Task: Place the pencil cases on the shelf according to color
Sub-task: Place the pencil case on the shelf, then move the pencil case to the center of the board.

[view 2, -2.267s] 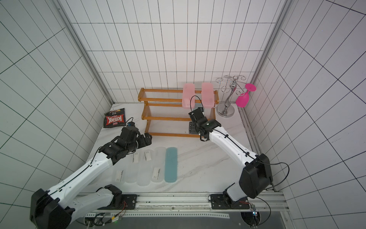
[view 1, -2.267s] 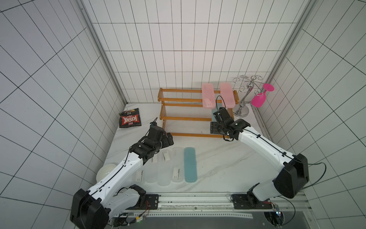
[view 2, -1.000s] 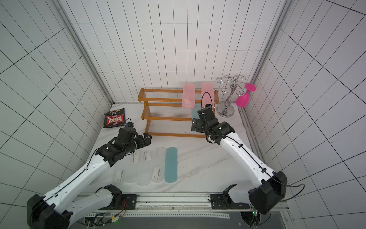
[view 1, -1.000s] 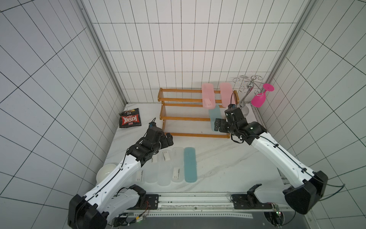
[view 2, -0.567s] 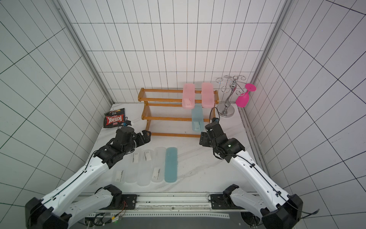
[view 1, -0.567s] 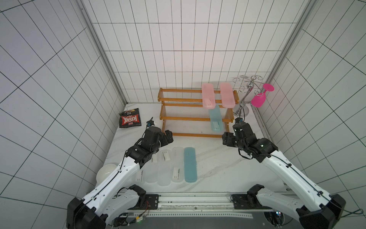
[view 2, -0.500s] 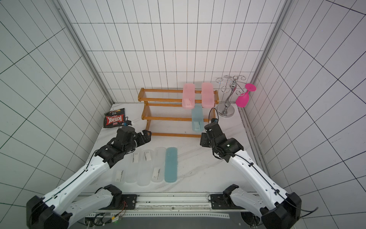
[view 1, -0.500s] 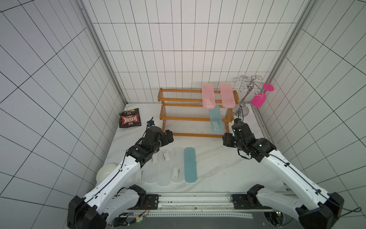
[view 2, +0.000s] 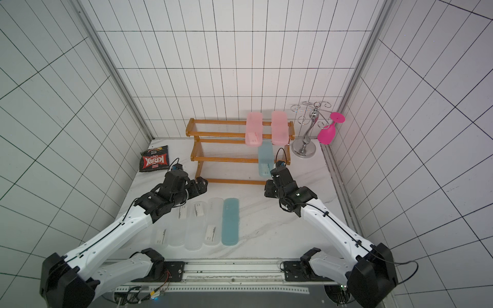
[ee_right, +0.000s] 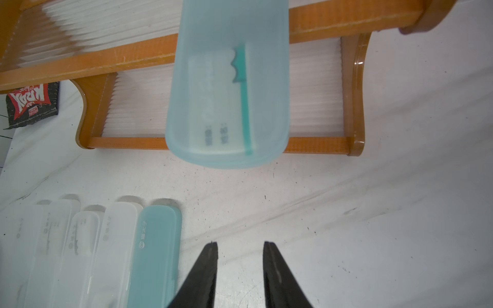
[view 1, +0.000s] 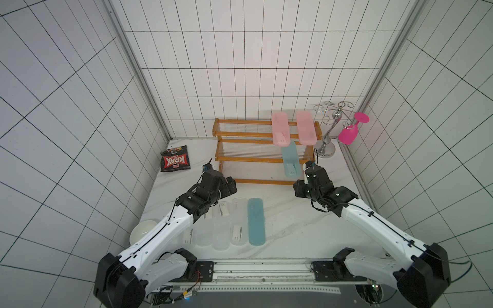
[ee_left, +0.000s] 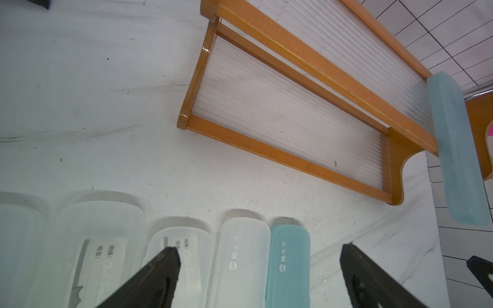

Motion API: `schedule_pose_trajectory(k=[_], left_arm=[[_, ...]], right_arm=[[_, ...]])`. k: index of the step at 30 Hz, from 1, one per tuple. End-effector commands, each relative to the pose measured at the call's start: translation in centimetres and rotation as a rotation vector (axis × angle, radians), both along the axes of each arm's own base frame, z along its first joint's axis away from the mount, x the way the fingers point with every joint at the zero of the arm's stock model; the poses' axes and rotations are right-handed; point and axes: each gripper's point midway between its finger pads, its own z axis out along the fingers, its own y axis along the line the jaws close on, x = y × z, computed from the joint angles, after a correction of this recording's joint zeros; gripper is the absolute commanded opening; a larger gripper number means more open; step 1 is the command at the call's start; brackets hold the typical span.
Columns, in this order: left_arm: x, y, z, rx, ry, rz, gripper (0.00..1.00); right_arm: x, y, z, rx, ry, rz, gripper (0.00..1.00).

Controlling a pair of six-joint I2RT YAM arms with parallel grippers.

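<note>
Where the marble table (view 1: 293,221) spans the lower centre in both top views, four frosted cases (view 1: 221,229) and a teal case (view 1: 256,225) lie side by side, long axes up-frame. Fingers of the left gripper (ee_left: 258,253) stand wide apart; those of the right gripper (ee_right: 240,246) sit nearly together, empty. Higher, a second teal case (view 1: 290,162) overhangs the ribbed middle tier of the orange shelf (view 1: 245,159), rounded labelled end down-frame; two pink cases (view 1: 279,132) lie on the top tier.

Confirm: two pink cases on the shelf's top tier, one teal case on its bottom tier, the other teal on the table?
No: that teal case rests on the middle tier of the shelf, as both top views show. The rest is right.
</note>
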Motion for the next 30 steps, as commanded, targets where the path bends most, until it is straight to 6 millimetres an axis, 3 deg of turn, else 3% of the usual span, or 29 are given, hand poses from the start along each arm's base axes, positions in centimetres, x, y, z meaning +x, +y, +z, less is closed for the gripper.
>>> schedule_pose_trajectory(k=[1,11,17,23,27,30], left_arm=[[-0.2,0.6,-0.2,0.03,-0.014,0.003,0.98],[-0.6,0.9,-1.2,0.058,0.003,-0.001,0.98],[-0.9,1.2,-0.6,0.069,-0.012,-0.007,0.98],[-2.0,1.9,0.6,0.103,0.008,-0.021,0.98],[-3.1,2.5,0.2,0.107,0.041,-0.017,0.98],[-3.8,3.2,-0.1,0.11,0.043,0.008,0.98]], right_arm=[[0.9,0.7,-0.2,0.009,-0.035,0.006,0.33],[3.9,1.6,-0.2,-0.03,-0.046,0.011,0.33],[3.9,1.6,0.1,-0.026,-0.049,0.007,0.35],[0.7,0.5,-1.0,-0.011,0.027,-0.001,0.54],[-2.3,0.3,-2.3,-0.02,0.065,0.012,0.71],[-4.5,0.6,-3.6,-0.021,0.091,0.024,0.77]])
